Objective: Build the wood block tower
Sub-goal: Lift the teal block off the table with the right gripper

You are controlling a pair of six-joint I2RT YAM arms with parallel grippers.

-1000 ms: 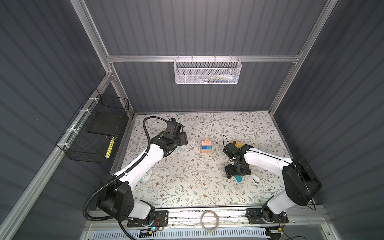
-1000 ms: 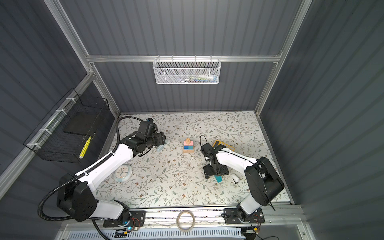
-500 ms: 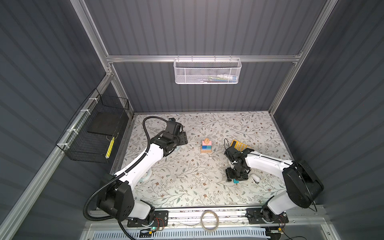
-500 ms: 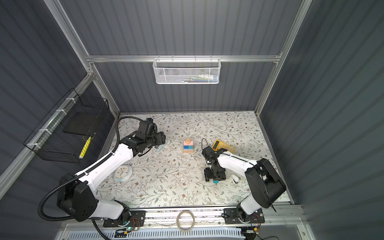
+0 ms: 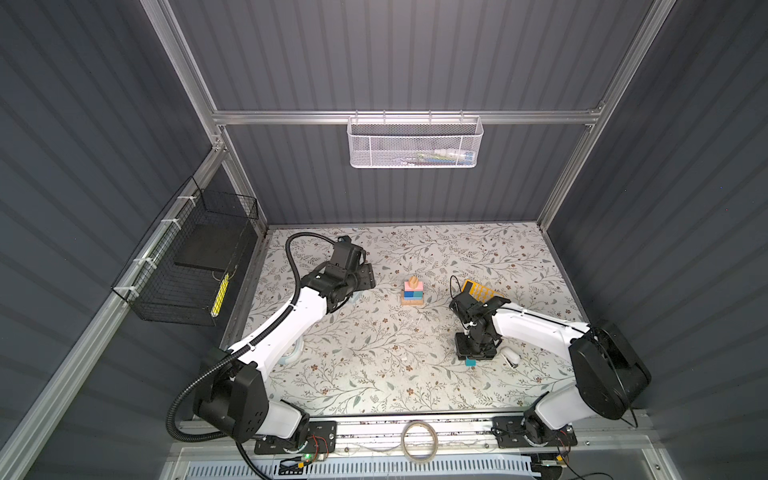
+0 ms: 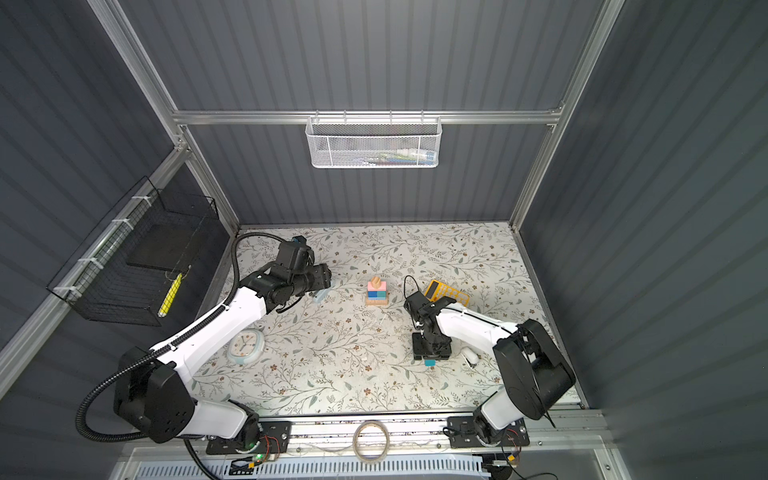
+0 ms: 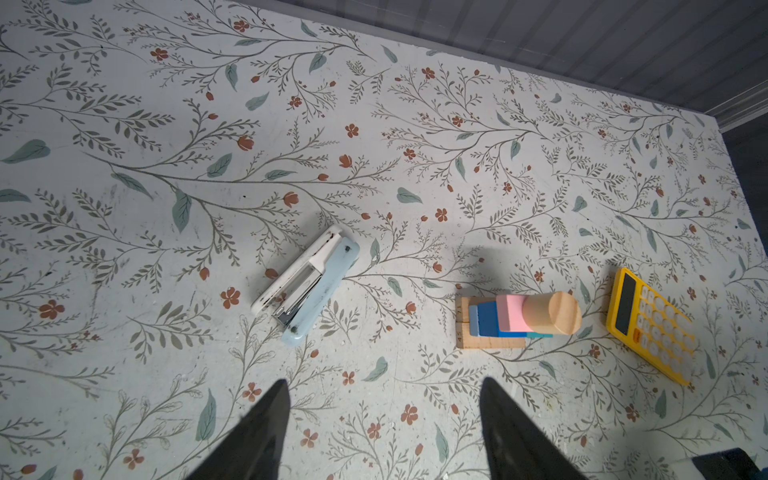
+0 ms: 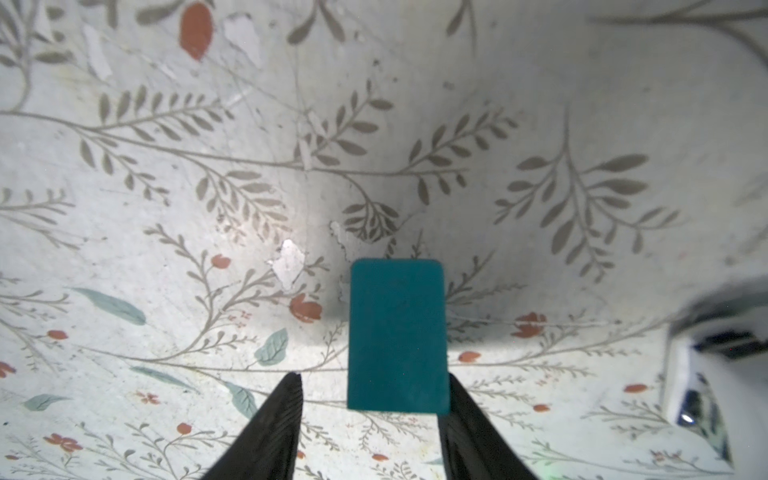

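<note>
Near the middle of the counter [image 5: 357, 374] stands the wood block tower [image 5: 412, 291]. It's got plain tan wooden bars at the base with tiny numbers printed on one edge, then dark blue, light blue and a sliver of teal, a pink block, and a rounded bare-wood peg on top. Everything is matte with crisp edges. One loose piece, a teal block [image 8: 397, 336], sits well apart from the tower toward the front right, showing a flat rectangular face with soft rounded corners and a dull finish. The right tool [image 8: 372, 376] is straight over it, with the wrist folded so the fingers point down at the counter. The block is between the fingers, up against one with a clear gap to the other, so they're spread and not clamped on it yet. The left tool [image 7: 384, 382] hangs over the back left with the arm stretched out long, and its fingers are spread around nothing. A pale blue-and-white stapler [image 7: 305, 284] with a shiny metal strip lies just ahead of it. A yellow calculator [image 5: 478, 291] lies just right of the tower, partly behind the right arm. A small white gadget [image 5: 510, 358] sits just beside the right tool, and a round clock [image 6: 246, 346] peeks out by the left arm. Open floral surface runs between the tower and the teal block and across the front middle, while ribbed dark walls box in the back and sides.
</note>
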